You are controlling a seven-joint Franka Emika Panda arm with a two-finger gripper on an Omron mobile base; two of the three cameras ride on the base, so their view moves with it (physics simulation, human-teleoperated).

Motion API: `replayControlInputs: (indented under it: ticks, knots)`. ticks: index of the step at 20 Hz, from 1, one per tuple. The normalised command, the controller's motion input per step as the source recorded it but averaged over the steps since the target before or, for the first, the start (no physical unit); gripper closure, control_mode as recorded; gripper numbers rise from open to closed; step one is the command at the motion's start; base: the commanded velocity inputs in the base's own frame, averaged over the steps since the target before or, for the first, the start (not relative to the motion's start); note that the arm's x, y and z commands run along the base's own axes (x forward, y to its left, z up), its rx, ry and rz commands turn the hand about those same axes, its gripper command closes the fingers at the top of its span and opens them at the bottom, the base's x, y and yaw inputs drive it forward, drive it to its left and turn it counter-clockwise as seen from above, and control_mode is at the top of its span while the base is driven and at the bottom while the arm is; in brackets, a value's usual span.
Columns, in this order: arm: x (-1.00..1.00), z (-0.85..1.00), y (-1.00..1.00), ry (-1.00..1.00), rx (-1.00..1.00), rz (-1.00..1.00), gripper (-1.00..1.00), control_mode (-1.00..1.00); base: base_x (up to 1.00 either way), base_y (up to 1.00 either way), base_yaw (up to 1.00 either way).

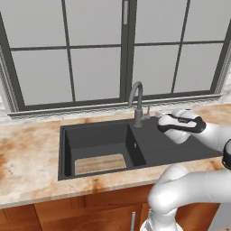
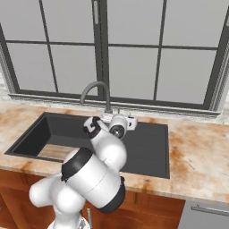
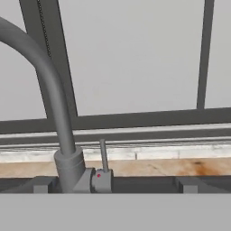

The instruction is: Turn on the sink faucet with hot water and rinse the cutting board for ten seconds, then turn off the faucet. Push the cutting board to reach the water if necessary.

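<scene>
Behind everything stands a grey-framed window point(image 1: 97, 54). Below it the mottled orange stone surface point(image 1: 27, 153) carries the sink point(image 1: 180, 151), whose basin lies to one side and drainboard to the other. The cutting board point(image 1: 100, 163) lies flat on the basin floor, near the front wall. The sink faucet point(image 1: 137, 101) rises at the sink's back rim, its spout arching over the basin. Its small lever point(image 3: 103, 155) stands upright beside the base. The claw point(image 3: 115, 185), spread wide and holding nothing, seems to sit just before that lever.

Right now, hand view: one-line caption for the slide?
Open gripper faces the sink faucet, its side lever upright beside the base, window behind, no water running.
</scene>
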Motion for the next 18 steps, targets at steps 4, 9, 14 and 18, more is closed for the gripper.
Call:
replayControlInputs:
  ticks: [4, 9, 14, 18]
  knots:
    - [0.16, -0.07, 0.01, 0.0, 0.0, 0.0, -1.0, -1.0, 0.0, 0.0, 0.0]
    - [0.17, -0.05, 0.0, 0.0, 0.0, 0.0, -1.0, -1.0, 0.0, 0.0, 0.0]
    - [0.14, -0.03, 0.0, 0.0, 0.0, 0.0, -1.0, -1.0, 0.0, 0.0, 0.0]
    - [0.15, -0.05, 0.0, 0.0, 0.0, 0.0, -1.0, -1.0, 0.0, 0.0, 0.0]
